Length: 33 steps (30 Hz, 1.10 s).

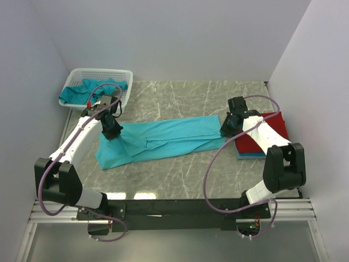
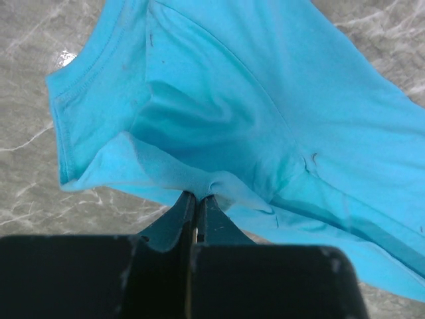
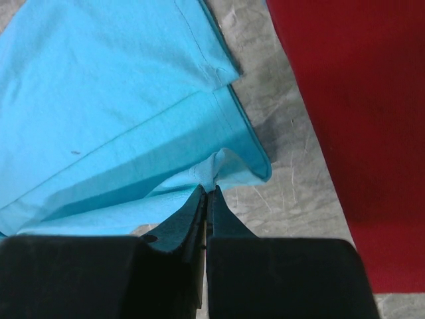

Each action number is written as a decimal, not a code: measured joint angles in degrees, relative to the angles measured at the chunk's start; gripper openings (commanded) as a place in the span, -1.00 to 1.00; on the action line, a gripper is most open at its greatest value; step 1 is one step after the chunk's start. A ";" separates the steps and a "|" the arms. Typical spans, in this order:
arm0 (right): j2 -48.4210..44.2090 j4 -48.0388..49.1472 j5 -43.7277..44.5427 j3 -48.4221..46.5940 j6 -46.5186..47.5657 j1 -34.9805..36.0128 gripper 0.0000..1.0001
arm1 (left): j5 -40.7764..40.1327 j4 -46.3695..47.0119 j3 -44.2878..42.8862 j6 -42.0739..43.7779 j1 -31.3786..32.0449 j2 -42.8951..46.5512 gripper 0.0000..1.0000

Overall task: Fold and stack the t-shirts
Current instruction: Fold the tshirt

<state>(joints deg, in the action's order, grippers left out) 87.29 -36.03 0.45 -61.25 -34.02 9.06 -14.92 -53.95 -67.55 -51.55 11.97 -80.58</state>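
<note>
Your left claw (image 2: pixel 196 199) is pinched tight, both fingers closed on a small fold of the teal shirt (image 1: pixel 169 139) close to a stitched edge. Your right claw (image 3: pixel 207 193) is closed just as tightly on a hemmed corner of the same shirt, at its opposite end. That one shirt stretches between the two claws as a long band lying on the marble-patterned table (image 1: pixel 180 174).

Just outside the right claw, away from the left, one red shirt (image 1: pixel 278 123) lies folded flat. One blue shirt (image 1: pixel 246 156) sits under it, with only its near edge showing. The right arm crosses over the red shirt and hides part of it.

Behind the left claw, toward the back wall, stands one white mesh basket (image 1: pixel 101 72). It holds a teal bundle (image 1: pixel 82 93), probably a single shirt, though the heap is too crumpled to count. The left arm's cable loops across the basket's front edge.
</note>
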 measured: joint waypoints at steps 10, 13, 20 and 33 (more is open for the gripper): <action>4.04 0.09 -0.04 -2.82 0.90 0.00 -0.96 | -2.19 0.17 -2.49 0.04 -1.40 -2.32 -0.99; 5.64 0.02 -0.04 -4.11 0.96 0.00 -0.96 | -2.14 0.39 -3.30 0.00 -1.60 -4.31 -0.99; 10.25 0.22 0.00 -7.04 1.68 -0.02 -0.67 | -2.49 1.38 -3.30 -1.36 -2.19 -7.17 -0.99; 13.73 0.52 0.17 -12.09 4.61 0.46 0.24 | -3.02 5.57 -3.02 -4.68 -2.78 -11.47 -0.99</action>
<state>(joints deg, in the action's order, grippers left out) 101.01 -35.51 0.62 -73.34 -29.41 9.52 -17.93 -48.38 -70.57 -56.23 9.19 -92.05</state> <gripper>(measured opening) 0.610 0.025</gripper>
